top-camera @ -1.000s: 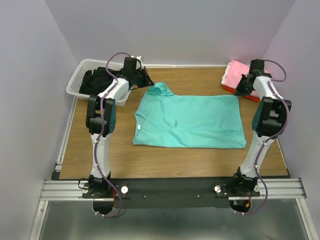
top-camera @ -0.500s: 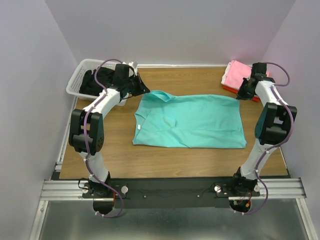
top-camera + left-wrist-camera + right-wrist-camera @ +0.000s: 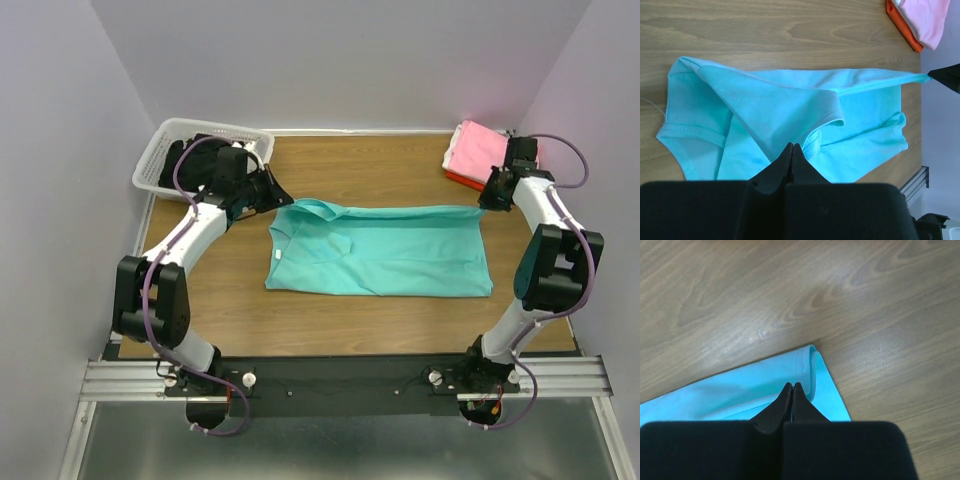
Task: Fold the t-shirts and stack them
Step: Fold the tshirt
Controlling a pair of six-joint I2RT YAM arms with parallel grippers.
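Note:
The turquoise t-shirt [image 3: 380,255] lies spread across the middle of the wooden table, its far edge lifted and drawn taut between my grippers. My left gripper [image 3: 285,200] is shut on the shirt's far left corner, and its closed tips [image 3: 792,146] pinch the cloth [image 3: 770,105] in the left wrist view. My right gripper [image 3: 484,203] is shut on the far right corner, and its tips [image 3: 791,385] grip the hem [image 3: 740,392] in the right wrist view. A folded pink shirt [image 3: 475,148] lies on a red-orange one [image 3: 457,178] at the far right.
A white slatted basket [image 3: 147,160] holding dark clothes [image 3: 190,160] stands at the far left, just behind my left arm. The pink and orange stack also shows in the left wrist view [image 3: 922,17]. Grey walls close in on both sides.
Both grippers have drawn the shirt's far edge toward the near side, so the spread cloth looks shallower. The left elbow has swung out to the left and lower.

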